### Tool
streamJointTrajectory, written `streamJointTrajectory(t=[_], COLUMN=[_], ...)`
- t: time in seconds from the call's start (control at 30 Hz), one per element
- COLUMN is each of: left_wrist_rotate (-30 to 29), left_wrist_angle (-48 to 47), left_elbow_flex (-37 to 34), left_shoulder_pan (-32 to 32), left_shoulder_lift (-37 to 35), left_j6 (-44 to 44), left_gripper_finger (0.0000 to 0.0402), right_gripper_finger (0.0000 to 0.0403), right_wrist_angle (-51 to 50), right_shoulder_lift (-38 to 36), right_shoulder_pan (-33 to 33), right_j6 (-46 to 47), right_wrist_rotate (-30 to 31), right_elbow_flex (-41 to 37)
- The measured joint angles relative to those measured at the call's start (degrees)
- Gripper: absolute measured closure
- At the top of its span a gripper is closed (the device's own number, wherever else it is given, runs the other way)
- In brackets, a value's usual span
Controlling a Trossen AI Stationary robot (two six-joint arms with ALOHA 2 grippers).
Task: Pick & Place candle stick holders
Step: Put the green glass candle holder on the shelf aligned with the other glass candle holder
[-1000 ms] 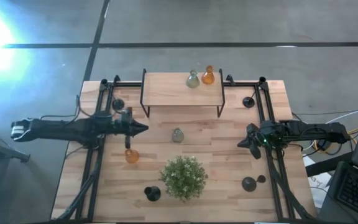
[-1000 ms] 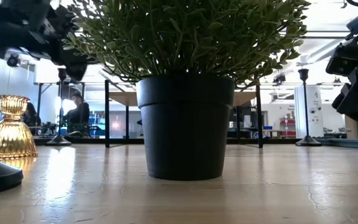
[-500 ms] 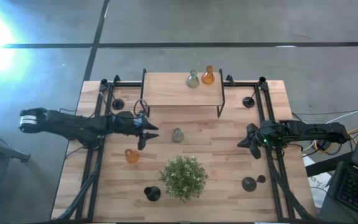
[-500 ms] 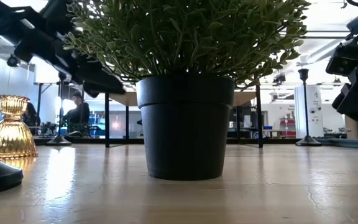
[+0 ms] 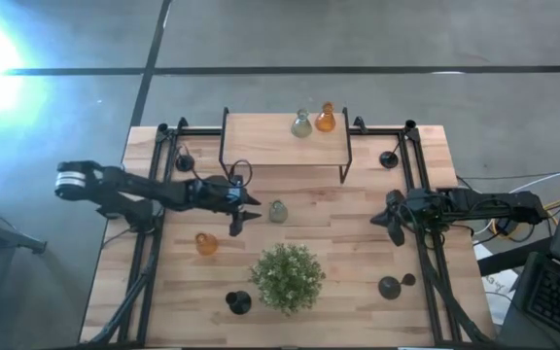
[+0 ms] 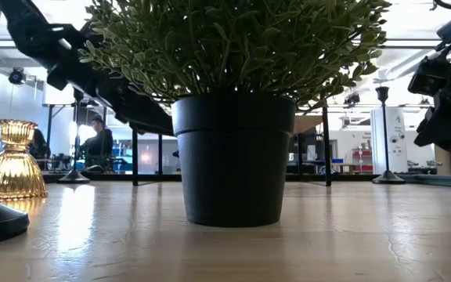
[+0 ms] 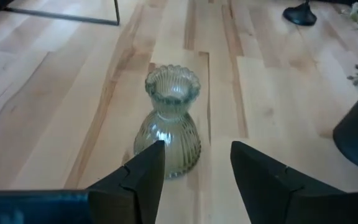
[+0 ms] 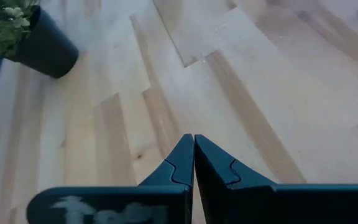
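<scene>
Behind the potted plant (image 6: 233,117), unseen at table height, the left claw (image 7: 194,168) gapes empty before a grey-green vase (image 7: 168,121)

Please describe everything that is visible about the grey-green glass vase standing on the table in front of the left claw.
The grey-green vase is small and flask-shaped, of ribbed, see-through glass, with a wide rounded belly, a narrow neck and a flared, scalloped rim. It stands upright on the wooden table, near its middle, just in front of the shelf. It looks empty. The left claw is open and points at it from close by; the fingers do not appear to touch it.
</scene>
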Motion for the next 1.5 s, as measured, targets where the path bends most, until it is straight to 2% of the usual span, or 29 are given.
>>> streamJointTrajectory(t=[0.17, 0.47, 0.7, 0.83, 1.03, 1.5], left_wrist_rotate=[0.0, -0.3, -1.0, -1.0, -0.9, -1.6], left_wrist_angle=[3.7, 8.0, 15.3, 15.4, 15.4, 15.7], left_elbow_flex=[0.0, 0.0, 0.1, 1.3, 3.3, 3.7], left_shoulder_pan=[0.0, 0.0, 0.0, 0.0, 0.0, 0.6], left_shoulder_lift=[3.7, 8.2, 12.4, 14.4, 16.1, 17.7], left_j6=[1.0, 2.9, 2.7, 2.9, 3.8, 4.9], left_gripper_finger=[0.0213, 0.0213, 0.0213, 0.0213, 0.0213, 0.0213], right_gripper_finger=[0.0394, 0.0394, 0.0394, 0.0394, 0.0394, 0.0394], right_wrist_angle=[-0.6, 1.8, 22.1, 26.7, 26.9, 28.9], right_shoulder_lift=[-0.1, -0.2, -1.3, -3.4, -9.9, -9.9], right_shoulder_pan=[0.0, 0.0, 0.0, 0.0, 0.0, 0.0], right_j6=[0.2, -1.2, -18.9, -23.3, -23.0, -24.4], right_wrist_rotate=[4.4, 6.1, 6.1, 5.1, -2.1, -2.4], right_elbow_flex=[0.0, 0.0, -0.7, -1.8, -5.2, -5.8])
